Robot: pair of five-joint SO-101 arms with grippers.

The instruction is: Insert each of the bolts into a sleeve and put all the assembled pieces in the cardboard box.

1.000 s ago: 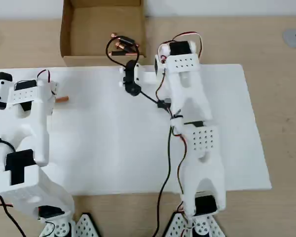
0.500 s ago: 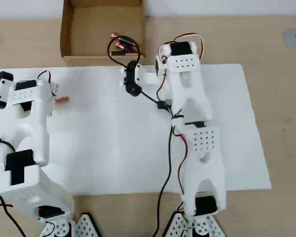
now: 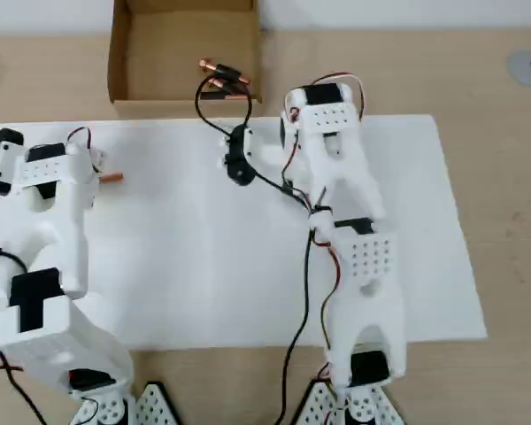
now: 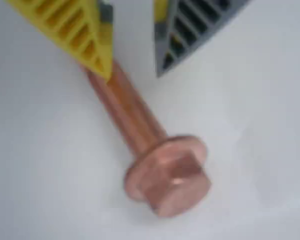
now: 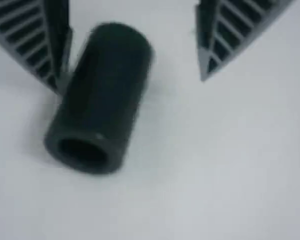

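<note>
Middle of the white sheet (image 3: 186,257) on the tabletop (image 3: 504,177): wide open lane. Cardboard box (image 3: 117,62) open on top, left half free; assembled pieces (image 3: 223,75) crowd its right wall. Black cable (image 3: 197,99) loops over the box's near right corner.

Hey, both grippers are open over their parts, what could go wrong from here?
The sleeve lies off-centre, against one finger of the open right gripper; closing could roll it away instead of pinching it. The bolt lies slanted, with just its shank end between the fingers of the open left gripper; gripped there, the head might swing and spoil alignment.
</note>
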